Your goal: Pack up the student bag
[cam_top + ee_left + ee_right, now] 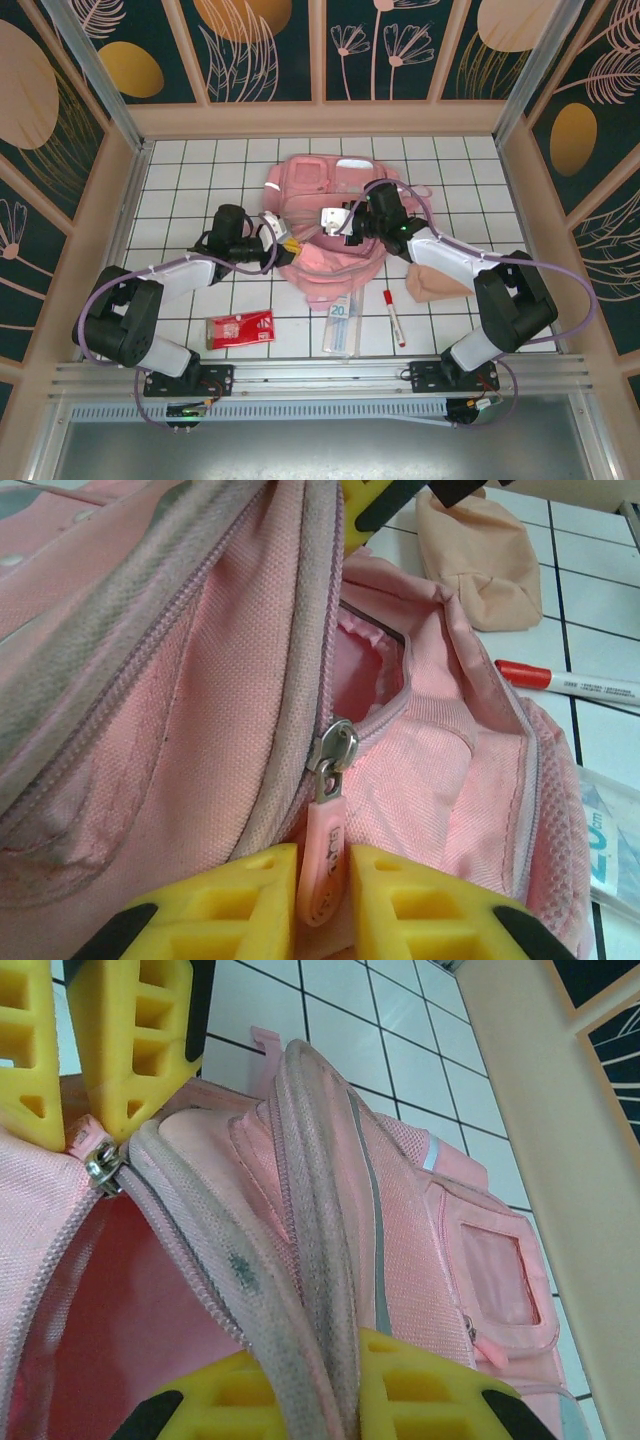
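The student bag (pixel 312 186) is a soft pink backpack lying in the middle of the tiled table, with its main zip partly open. My left gripper (pixel 325 905) is part open around the pink zipper pull (pixel 327 865), which hangs from the metal slider (pixel 333 748). From the right wrist, the same yellow fingers (pixel 130 1050) stand apart by the slider (pixel 103 1168). My right gripper (pixel 320 1365) is shut on the folded grey-pink zip edge (pixel 310 1260) of the bag's opening, holding it up. In the top view, both grippers (pixel 292 243) (pixel 335 222) meet over the bag.
A beige-pink pouch (pixel 440 283) lies right of the bag. A red-capped marker (pixel 393 316), a clear ruler packet (pixel 341 322) and a red packet (pixel 239 328) lie along the near side. Wooden walls (pixel 520 180) enclose the table.
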Available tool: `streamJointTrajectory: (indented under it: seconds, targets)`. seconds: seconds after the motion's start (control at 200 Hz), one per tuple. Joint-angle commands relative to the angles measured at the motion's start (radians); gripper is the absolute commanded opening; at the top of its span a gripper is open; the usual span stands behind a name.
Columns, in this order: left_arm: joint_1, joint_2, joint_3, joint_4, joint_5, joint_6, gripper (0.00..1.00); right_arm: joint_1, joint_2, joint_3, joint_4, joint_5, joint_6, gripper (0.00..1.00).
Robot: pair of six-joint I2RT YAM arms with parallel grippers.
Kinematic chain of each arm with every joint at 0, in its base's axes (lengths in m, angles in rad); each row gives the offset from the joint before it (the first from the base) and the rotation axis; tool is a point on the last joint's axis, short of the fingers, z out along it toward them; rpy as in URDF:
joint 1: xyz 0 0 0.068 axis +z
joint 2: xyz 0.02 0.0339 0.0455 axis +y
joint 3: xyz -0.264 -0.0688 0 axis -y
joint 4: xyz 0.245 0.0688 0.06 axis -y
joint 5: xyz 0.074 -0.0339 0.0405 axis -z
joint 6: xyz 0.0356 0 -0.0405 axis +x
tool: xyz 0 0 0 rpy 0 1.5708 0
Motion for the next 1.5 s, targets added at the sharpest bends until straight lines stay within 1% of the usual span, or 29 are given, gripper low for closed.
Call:
streamJointTrajectory:
  seconds: [0.0, 0.06, 0.18, 0.255, 0.34, 0.44, 0.515, 0.576, 0.696, 0.766, 0.786, 0.806, 0.851, 0.876, 0.921, 0.956, 1.066, 1.151, 1.191, 1.231, 1.271, 1.301, 1.331, 1.371, 1.391, 1.416, 1.441, 1.456, 1.496]
  targets:
    - [-0.008, 0.006, -0.024, 0.077, 0.018, 0.037, 0.21, 0.029, -0.046, 0.044, 0.052, -0.071, -0.005, 0.00]
    - [-0.010, 0.010, -0.029, 0.107, -0.005, 0.023, 0.25, 0.036, -0.048, 0.044, 0.051, -0.070, -0.005, 0.00]
    - [-0.011, 0.026, -0.006, 0.096, 0.001, 0.027, 0.28, 0.051, -0.050, 0.039, 0.050, -0.071, -0.005, 0.00]
    - [-0.011, 0.035, 0.010, 0.067, 0.040, 0.048, 0.21, 0.055, -0.045, 0.036, 0.054, -0.071, -0.006, 0.00]
    - [-0.014, 0.036, 0.018, 0.039, 0.091, 0.078, 0.00, 0.057, -0.039, 0.034, 0.057, -0.061, -0.009, 0.00]
    - [-0.013, 0.009, 0.014, 0.008, 0.087, 0.100, 0.00, 0.056, -0.031, 0.030, 0.049, -0.027, -0.039, 0.00]
    - [-0.013, -0.012, 0.013, -0.004, 0.045, 0.061, 0.00, 0.043, -0.029, 0.025, 0.037, 0.000, -0.068, 0.00]
    - [-0.006, -0.029, 0.004, 0.025, 0.013, -0.003, 0.00, 0.031, -0.028, 0.024, 0.025, 0.021, -0.091, 0.00]
    - [0.029, -0.069, -0.035, 0.147, -0.107, -0.157, 0.00, -0.003, -0.031, 0.018, 0.026, 0.044, -0.105, 0.00]
    - [0.068, -0.093, -0.064, 0.234, -0.218, -0.272, 0.00, -0.022, -0.046, 0.015, 0.036, 0.034, -0.098, 0.00]
    - [0.078, -0.100, -0.070, 0.252, -0.271, -0.310, 0.00, -0.026, -0.051, 0.012, 0.041, 0.031, -0.097, 0.00]
    - [0.085, -0.110, -0.073, 0.256, -0.362, -0.341, 0.00, -0.031, -0.057, 0.008, 0.048, 0.027, -0.095, 0.00]
    - [0.087, -0.135, -0.068, 0.195, -0.567, -0.369, 0.00, -0.037, -0.068, 0.000, 0.066, 0.017, -0.089, 0.00]
    - [0.091, -0.149, -0.067, 0.167, -0.646, -0.371, 0.00, -0.037, -0.076, -0.004, 0.075, 0.012, -0.085, 0.00]
    - [0.106, -0.163, -0.078, 0.142, -0.734, -0.384, 0.00, -0.037, -0.084, -0.005, 0.081, 0.003, -0.080, 0.00]
    - [0.121, -0.172, -0.079, 0.123, -0.752, -0.392, 0.00, -0.037, -0.087, -0.008, 0.085, -0.002, -0.078, 0.00]
    - [0.143, -0.154, -0.049, 0.060, -0.722, -0.369, 0.00, -0.037, -0.091, -0.014, 0.107, -0.014, -0.058, 0.00]
    - [0.143, -0.125, -0.009, -0.021, -0.595, -0.310, 0.00, -0.025, -0.090, -0.023, 0.142, 0.025, -0.050, 0.00]
    - [0.142, -0.114, 0.004, -0.068, -0.566, -0.285, 0.00, -0.019, -0.091, -0.028, 0.154, 0.040, -0.052, 0.00]
    - [0.142, -0.111, 0.004, -0.097, -0.514, -0.244, 0.00, -0.017, -0.094, -0.032, 0.173, 0.051, -0.037, 0.00]
    - [0.142, -0.118, 0.000, -0.115, -0.411, -0.179, 0.00, -0.017, -0.095, -0.037, 0.190, 0.052, -0.023, 0.00]
    - [0.142, -0.128, 0.009, -0.158, -0.296, -0.107, 0.00, -0.017, -0.097, -0.039, 0.196, 0.049, -0.012, 0.00]
    - [0.143, -0.135, 0.021, -0.207, -0.154, -0.040, 0.00, -0.017, -0.099, -0.040, 0.199, 0.045, -0.006, 0.00]
    - [0.142, -0.149, 0.029, -0.245, -0.005, 0.012, 0.14, -0.015, -0.100, -0.045, 0.207, 0.039, 0.004, 0.00]
    - [0.142, -0.158, 0.031, -0.249, 0.046, 0.023, 0.19, -0.015, -0.101, -0.048, 0.211, 0.033, 0.009, 0.00]
    - [0.142, -0.171, 0.030, -0.235, 0.085, 0.021, 0.22, -0.015, -0.102, -0.050, 0.211, 0.021, 0.014, 0.00]
    - [0.139, -0.185, 0.022, -0.197, 0.093, -0.002, 0.28, -0.015, -0.104, -0.050, 0.206, 0.009, 0.014, 0.00]
    - [0.137, -0.194, 0.016, -0.171, 0.087, -0.022, 0.31, -0.014, -0.103, -0.052, 0.200, 0.001, 0.013, 0.04]
    - [0.131, -0.213, 0.000, -0.105, 0.047, -0.052, 0.39, -0.015, -0.101, -0.051, 0.178, -0.016, 0.015, 0.19]
